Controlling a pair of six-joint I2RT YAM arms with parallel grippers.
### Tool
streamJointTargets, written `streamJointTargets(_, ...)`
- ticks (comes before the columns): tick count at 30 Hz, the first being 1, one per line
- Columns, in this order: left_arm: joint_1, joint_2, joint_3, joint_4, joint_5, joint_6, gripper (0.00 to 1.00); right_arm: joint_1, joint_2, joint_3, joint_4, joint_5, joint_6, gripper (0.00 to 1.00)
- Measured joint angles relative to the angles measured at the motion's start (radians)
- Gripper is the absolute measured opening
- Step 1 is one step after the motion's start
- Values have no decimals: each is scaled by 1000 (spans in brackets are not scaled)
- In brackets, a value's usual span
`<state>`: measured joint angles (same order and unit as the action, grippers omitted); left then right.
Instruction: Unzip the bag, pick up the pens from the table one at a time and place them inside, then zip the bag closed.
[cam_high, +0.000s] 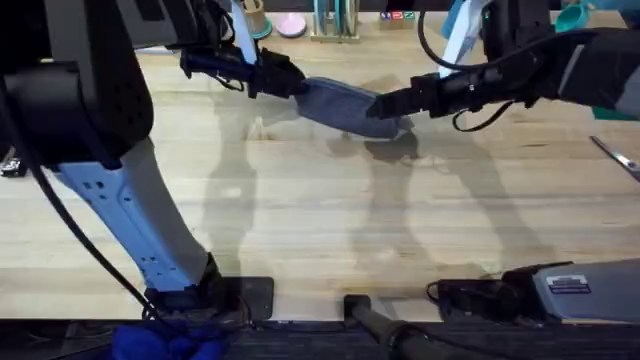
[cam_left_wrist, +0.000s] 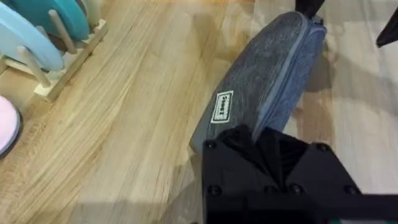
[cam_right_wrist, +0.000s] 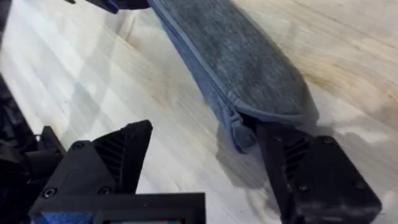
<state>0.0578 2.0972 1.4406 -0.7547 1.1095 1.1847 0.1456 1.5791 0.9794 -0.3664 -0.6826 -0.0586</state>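
Left tool (cam_high: 290, 80) clamped one end of the soft, limp bag (cam_high: 345, 105) above the surface (cam_high: 320, 220); right tool (cam_right_wrist: 205, 162), fingers spread, flanked the zipper pull (cam_right_wrist: 239, 127), the likely place to grip.

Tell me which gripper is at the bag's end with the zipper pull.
The right gripper: the zipper pull sits between its open fingers. The left gripper holds the opposite end of the bag, near the white label.

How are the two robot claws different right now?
The left gripper is shut; the right gripper is open. The left gripper pinches one end of the bag; the right gripper sits at the other end, by the zipper pull. Both are black.
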Motion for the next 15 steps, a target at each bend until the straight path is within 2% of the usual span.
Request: streamJointTargets(15,0,0,0,0,0,0,42,0,-18,55,-78,-74,4,995)
